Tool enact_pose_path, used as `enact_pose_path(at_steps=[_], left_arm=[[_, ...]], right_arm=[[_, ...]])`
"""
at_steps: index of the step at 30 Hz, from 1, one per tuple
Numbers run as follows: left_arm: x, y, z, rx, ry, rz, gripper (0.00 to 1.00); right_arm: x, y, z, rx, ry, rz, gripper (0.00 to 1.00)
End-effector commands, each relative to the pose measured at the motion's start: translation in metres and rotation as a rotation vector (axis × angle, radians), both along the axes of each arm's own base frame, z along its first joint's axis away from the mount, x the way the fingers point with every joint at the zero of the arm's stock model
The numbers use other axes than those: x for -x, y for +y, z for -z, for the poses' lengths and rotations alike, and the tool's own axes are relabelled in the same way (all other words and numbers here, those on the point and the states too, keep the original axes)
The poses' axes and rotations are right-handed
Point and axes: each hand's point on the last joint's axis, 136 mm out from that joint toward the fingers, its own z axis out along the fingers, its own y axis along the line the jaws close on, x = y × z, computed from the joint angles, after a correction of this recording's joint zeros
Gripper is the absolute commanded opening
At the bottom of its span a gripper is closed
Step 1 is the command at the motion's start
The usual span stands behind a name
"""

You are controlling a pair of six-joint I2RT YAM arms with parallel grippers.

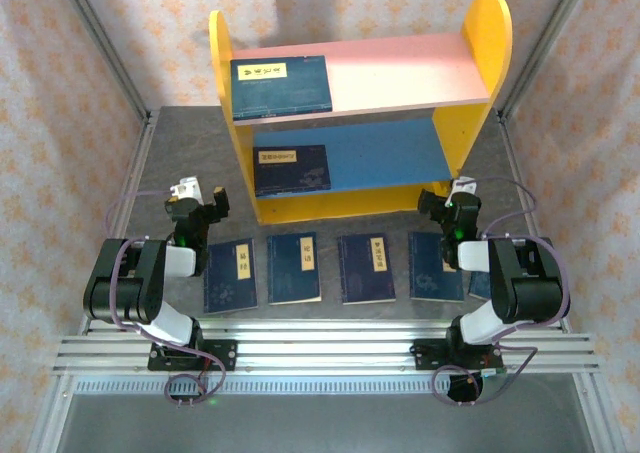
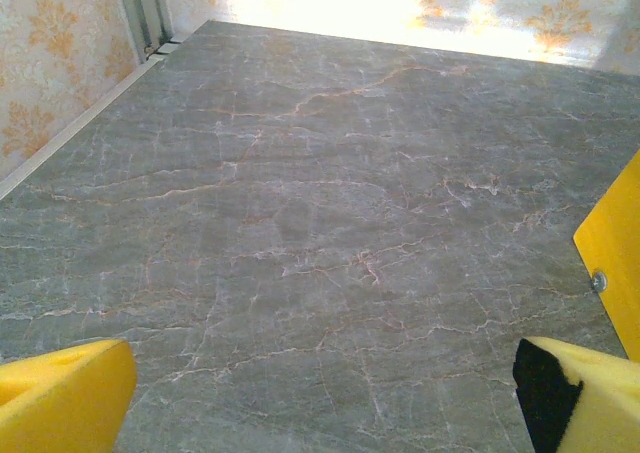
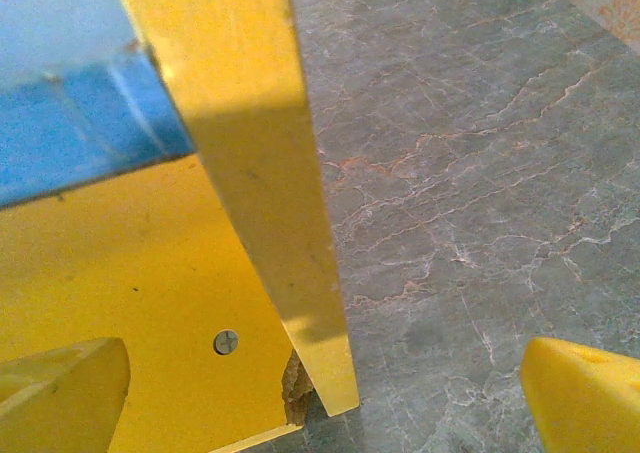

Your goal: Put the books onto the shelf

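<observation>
Nearest you, the yellow-padded left hand (image 2: 320, 403) and right hand (image 3: 325, 398) both gape wide, holding nothing.
Thin navy-blue books with yellow labels (image 1: 295, 268) lie flat in a row on the grey marbled counter (image 2: 300, 223); two more rest on the yellow, pink and blue wooden shelf (image 1: 400, 68). Your right hand sits just beside its yellow side panel (image 3: 260, 173), so a careless swing could shove the shelf, and flat covers may slip your pads.

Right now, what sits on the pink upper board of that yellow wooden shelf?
One thin navy-blue book lies flat at the left end of the pink board; anything beneath it is covered.
</observation>
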Motion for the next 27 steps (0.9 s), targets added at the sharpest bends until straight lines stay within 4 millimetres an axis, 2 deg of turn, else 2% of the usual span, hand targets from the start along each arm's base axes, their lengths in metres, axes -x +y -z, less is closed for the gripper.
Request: enact_pose_path(at_steps=[1,19,23,25,27], left_arm=[[0.0,-0.001,-0.005,-0.019,-0.017,-0.005,0.99],[0.0,-0.001,-0.005,-0.022,-0.014,-0.005,0.99],[-0.001,-0.002,-0.005,-0.037,-0.006,-0.014,0.99],[0.005,0.003,-0.013,-0.071,-0.024,-0.075,0.99],[0.014,0.004,-0.028,-0.105,-0.042,-0.119,0.99]], right_arm=[[-0.004,-0.006,-0.006,0.011,-0.016,0.028,0.99],[-0.003,-0.005,-0.007,0.01,-0.021,0.026,0.99],[-0.005,0.0,-0.038,0.013,0.0,-0.01,0.99],[0.001,0.004,-0.063,0.013,-0.019,-0.026,0.99],[0.013,0.007,-0.095,0.018,-0.057,-0.037,0.99]])
